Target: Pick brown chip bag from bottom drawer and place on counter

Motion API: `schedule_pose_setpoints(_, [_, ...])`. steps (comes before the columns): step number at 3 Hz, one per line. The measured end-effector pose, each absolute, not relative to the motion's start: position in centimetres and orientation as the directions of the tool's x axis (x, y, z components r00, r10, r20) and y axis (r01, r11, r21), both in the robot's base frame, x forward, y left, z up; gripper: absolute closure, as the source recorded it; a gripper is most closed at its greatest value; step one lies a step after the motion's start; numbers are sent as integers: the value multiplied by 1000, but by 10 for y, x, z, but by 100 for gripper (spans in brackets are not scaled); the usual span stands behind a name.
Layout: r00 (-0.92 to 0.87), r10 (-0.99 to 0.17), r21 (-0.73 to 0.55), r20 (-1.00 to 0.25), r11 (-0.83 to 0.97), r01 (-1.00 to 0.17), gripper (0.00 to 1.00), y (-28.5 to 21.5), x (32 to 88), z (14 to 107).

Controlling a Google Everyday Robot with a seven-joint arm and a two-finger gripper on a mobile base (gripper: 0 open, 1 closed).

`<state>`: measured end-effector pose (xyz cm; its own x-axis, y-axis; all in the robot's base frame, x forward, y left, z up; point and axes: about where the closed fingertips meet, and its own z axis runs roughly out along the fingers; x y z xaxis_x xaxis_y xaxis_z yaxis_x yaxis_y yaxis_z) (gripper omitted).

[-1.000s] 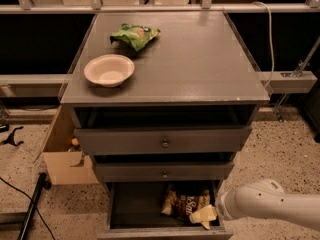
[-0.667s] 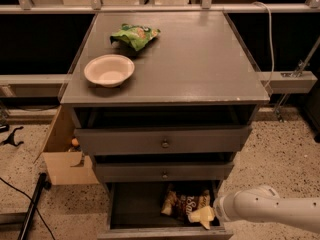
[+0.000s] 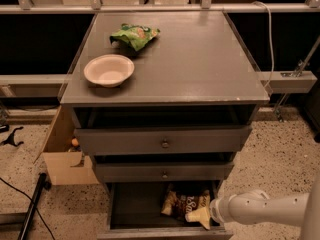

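The brown chip bag (image 3: 186, 202) lies in the open bottom drawer (image 3: 135, 209), toward its right side, dark brown with white lettering and tan edges. My gripper (image 3: 199, 216) reaches in from the right on a white arm and sits at the bag's front right edge, just above the drawer's front. The counter (image 3: 200, 59) is the flat grey top of the cabinet, well above.
A white bowl (image 3: 108, 70) and a green snack bag (image 3: 134, 35) sit on the counter's left and back. Two shallower drawers with knobs (image 3: 164, 144) stand slightly open above the bottom drawer. A cardboard box (image 3: 62, 156) stands left of the cabinet. A black cable lies on the floor.
My arm and gripper have moved down and slightly left, closer onto the bag's right edge. The bag has not visibly moved.
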<state>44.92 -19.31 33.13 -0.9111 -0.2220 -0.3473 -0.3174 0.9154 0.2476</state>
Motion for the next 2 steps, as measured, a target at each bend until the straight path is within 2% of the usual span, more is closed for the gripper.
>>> schedule_pose_setpoints(1, [-930, -220, 258, -294, 919, -299, 0, -185, 450, 290])
schedule_pose_setpoints(2, [-930, -220, 258, -294, 919, -299, 0, -185, 450, 290])
